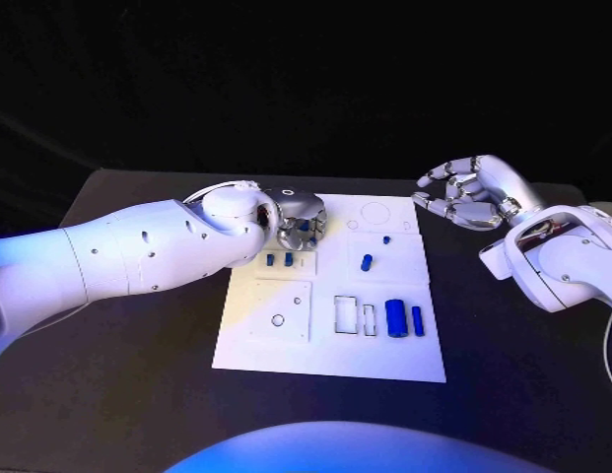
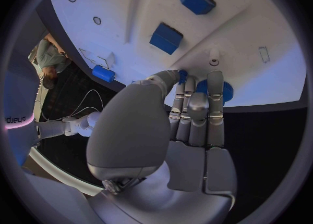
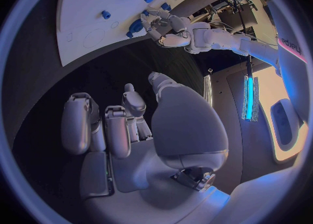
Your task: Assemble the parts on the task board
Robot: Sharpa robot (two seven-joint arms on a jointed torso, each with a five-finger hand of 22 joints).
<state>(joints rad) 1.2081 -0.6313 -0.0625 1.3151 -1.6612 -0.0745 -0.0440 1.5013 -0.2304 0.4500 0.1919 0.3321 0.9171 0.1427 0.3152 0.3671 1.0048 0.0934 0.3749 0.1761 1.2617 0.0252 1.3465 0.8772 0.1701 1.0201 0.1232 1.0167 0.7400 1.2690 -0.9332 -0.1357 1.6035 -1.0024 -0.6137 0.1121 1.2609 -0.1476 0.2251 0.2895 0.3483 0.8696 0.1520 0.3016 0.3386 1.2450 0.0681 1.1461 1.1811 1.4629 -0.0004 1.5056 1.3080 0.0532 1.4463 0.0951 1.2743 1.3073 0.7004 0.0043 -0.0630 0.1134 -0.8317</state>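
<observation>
Item: blue toothed part (image 2: 211, 89), round, gear-like, with a ridged rim. It sits at the fingertips (image 2: 215, 81) of the left hand (image 1: 295, 219), at the far-left corner region of the task board (image 1: 391, 355); the fingers lie together against it, but whether they actually clamp it cannot be told. Judged small, light and rigid, probably hard plastic; smooth faces likely slippery, so the ridged rim is the better place to take hold, pinched across its width.

Item: two blue block parts (image 2: 166, 37), squarish, flat-topped, standing in the board just beyond the left hand's fingers. Judged stiff and light; opposite flat sides offer a hold.

Item: blue cylinders (image 1: 395, 318), upright-sided, lying side by side beside rectangular slots, well away from both hands. Judged prone to rolling; best taken at mid-length.

Item: small blue pegs (image 1: 367, 262), between the two hands on the board. Judged fiddly, fingertip hold only.

Right hand (image 1: 472, 194): raised off the board's far-right corner, fingers loosely curled and apart, holding nothing.

Board rests on the black table (image 1: 135, 384).
</observation>
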